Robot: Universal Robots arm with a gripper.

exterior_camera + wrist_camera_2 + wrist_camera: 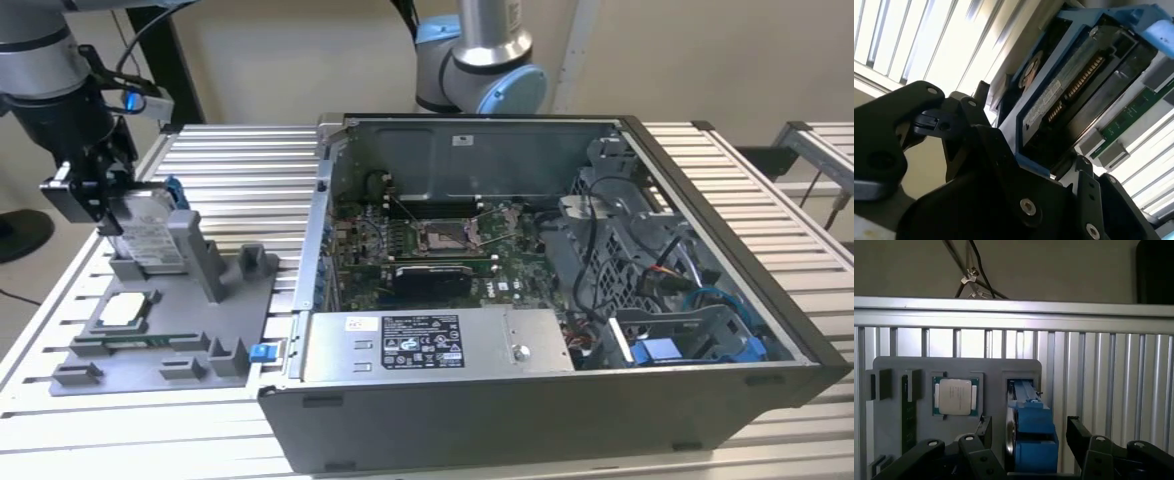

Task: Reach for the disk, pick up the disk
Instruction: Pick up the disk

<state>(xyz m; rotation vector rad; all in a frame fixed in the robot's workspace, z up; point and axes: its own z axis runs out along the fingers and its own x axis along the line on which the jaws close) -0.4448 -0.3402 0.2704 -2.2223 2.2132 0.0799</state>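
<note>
"The disk (147,235), where is it on the grey holder (160,340)?"

"It stands upright on edge in a slot at the holder's far end, as the exterior view shows it. Its blue rails run along the edges. In the first wrist view the disk (1029,437) rises from the holder (994,370) end-on, blue rail facing the camera."

"And the gripper (107,210)?"

"It hangs over that end of the holder, down at the top of the disk. In the first wrist view the gripper (1029,424) straddles the disk, one of the black fingers (985,427) on each side. The fingers are apart, and a gap shows between the disk and the finger on its far side from the chip. Nothing is clamped."

"What else sits in the holder?"

"A square silver chip (123,308) lies flat in a recess, beside the disk's slot and apart from it."

"Around the holder?"

"The slatted metal table (227,160) lies under it. An open computer case (534,400) stands just beside it, on the exterior view's right."
</note>
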